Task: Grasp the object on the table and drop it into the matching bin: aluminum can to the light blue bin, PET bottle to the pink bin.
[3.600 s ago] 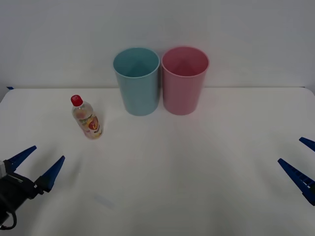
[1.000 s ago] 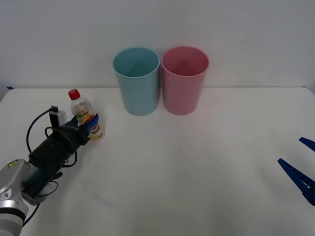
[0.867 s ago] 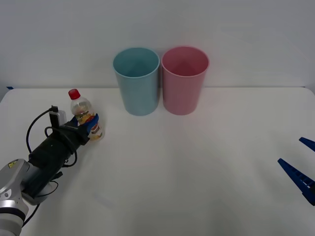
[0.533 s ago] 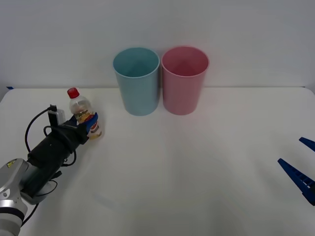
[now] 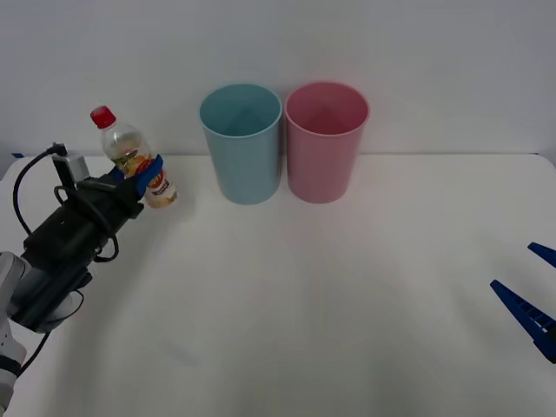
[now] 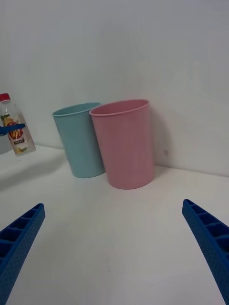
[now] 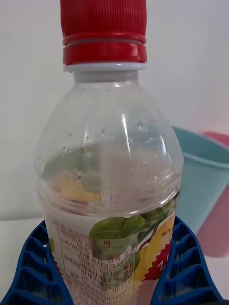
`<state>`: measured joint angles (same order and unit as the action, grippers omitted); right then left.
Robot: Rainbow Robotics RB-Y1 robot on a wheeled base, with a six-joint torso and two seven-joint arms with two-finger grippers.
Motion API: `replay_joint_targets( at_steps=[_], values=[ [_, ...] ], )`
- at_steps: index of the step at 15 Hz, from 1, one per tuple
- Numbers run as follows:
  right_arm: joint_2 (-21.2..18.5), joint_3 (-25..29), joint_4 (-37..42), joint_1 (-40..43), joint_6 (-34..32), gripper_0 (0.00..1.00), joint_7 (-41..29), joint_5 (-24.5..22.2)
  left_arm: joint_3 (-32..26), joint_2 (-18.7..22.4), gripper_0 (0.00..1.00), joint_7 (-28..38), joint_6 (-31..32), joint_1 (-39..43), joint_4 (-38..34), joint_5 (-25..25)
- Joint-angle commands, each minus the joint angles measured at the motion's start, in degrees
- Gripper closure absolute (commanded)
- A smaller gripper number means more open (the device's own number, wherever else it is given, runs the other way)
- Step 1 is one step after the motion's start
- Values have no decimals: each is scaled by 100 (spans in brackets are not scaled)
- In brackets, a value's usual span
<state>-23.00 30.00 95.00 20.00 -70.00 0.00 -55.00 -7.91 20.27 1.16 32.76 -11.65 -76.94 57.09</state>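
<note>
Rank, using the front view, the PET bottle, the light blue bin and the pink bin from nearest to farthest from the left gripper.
1. PET bottle: clamped between the fingers of the left gripper, lifted off the table, at far left.
2. Light blue bin: standing to the gripper's right, the nearer of the two bins.
3. Pink bin: beside the blue one, on its far side from the gripper.

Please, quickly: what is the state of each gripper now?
Left gripper: shut on the PET bottle, held above the table.
Right gripper: open, holding nothing, above the table's right edge.
</note>
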Motion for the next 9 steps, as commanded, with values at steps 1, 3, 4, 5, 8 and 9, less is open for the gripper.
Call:
replay_joint_targets(
  at_steps=[1,3,4,5,8,9],
  values=[
    [0,0,0,0,0,0,0,0,0,108,100,684,2,5,-542,-5],
    [0,0,0,0,0,0,0,0,-18,188,100,1185,-16,-4,-893,4],
    [0,0,0,0,0,0,0,0,-18,240,100,1449,-25,-4,-1078,13],
    [0,0,0,0,0,0,0,0,-35,293,100,1721,-51,-4,-1280,57],
    [0,0,0,0,0,0,0,0,-88,425,100,2380,-60,-92,-1790,294],
    [0,0,0,0,0,0,0,0,-97,434,100,2363,2,-180,-1807,321]
  ],
)
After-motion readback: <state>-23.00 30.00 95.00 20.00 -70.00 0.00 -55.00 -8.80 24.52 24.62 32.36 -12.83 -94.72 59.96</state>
